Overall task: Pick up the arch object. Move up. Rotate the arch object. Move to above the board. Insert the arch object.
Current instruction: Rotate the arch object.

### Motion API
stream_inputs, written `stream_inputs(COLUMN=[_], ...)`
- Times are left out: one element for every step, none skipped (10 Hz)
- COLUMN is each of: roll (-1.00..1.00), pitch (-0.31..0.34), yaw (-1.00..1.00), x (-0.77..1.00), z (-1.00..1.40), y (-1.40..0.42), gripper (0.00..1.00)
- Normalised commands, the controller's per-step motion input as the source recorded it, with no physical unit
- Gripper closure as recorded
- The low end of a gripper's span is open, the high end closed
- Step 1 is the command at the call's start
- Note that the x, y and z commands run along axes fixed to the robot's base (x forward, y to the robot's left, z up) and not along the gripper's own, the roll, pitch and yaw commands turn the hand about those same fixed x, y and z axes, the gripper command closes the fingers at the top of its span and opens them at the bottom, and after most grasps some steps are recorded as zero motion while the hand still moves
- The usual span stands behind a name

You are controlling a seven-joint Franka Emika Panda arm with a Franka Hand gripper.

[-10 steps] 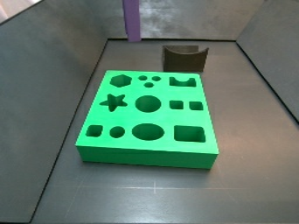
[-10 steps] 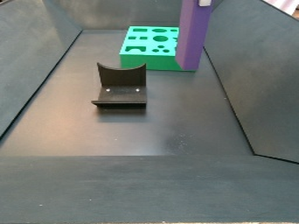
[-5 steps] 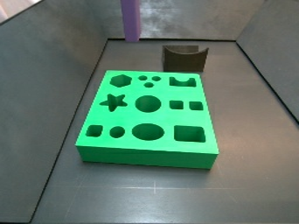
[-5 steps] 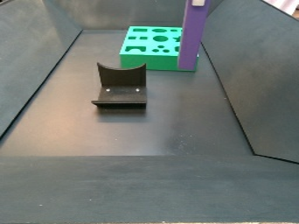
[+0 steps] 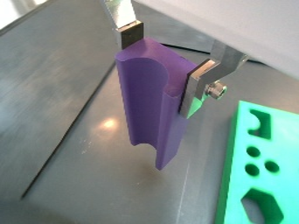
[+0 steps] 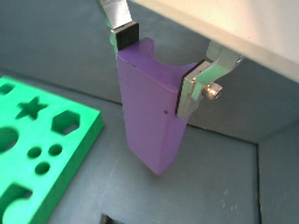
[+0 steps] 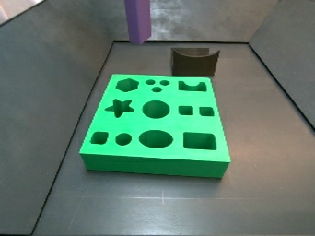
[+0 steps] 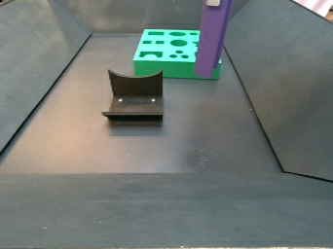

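Above dark floor, the gripper clamps the arch object near its top; it looks rigid, smooth, possibly slippery.

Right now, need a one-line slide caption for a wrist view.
Gripper shut on the upright purple arch object, held above the floor beside the green board.

Side views: both look down from above the dark floor, from opposite ends; the thick bright green board with shaped cut-outs lies near in one and far in the other.
Wrist views: both close behind the gripper, looking down its fingers.
Shared: the board and the tall purple arch object.
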Motion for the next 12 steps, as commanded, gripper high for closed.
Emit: stream_inputs(roll=[-0.03, -0.03, -0.03, -0.03, -0.04, -0.04, -0.04, -0.05, -0.06, -0.06, -0.07, -0.09], pitch=[0.023, 0.024, 0.026, 0.027, 0.030, 0.032, 0.036, 0.040, 0.046, 0.050, 0.061, 0.071], yaw=[-1.00, -1.00, -1.00, -1.00, -1.00, -1.00, -1.00, -1.00, -1.00, -1.00, -1.00, -1.00], x=[0.00, 0.00, 0.00, 0.00, 0.00, 0.00, 0.00, 0.00, 0.00, 0.00, 0.01, 0.01], z=[0.00, 0.00, 0.00, 0.00, 0.00, 0.00, 0.00, 0.00, 0.01, 0.01, 0.01, 0.01], y=[0.00, 0.00, 0.01, 0.01, 0.01, 0.01, 0.01, 0.01, 0.01, 0.01, 0.01, 0.01], gripper=[1.00, 1.00, 1.00, 1.00, 1.00, 1.00, 1.00, 1.00, 1.00, 1.00, 1.00, 1.00])
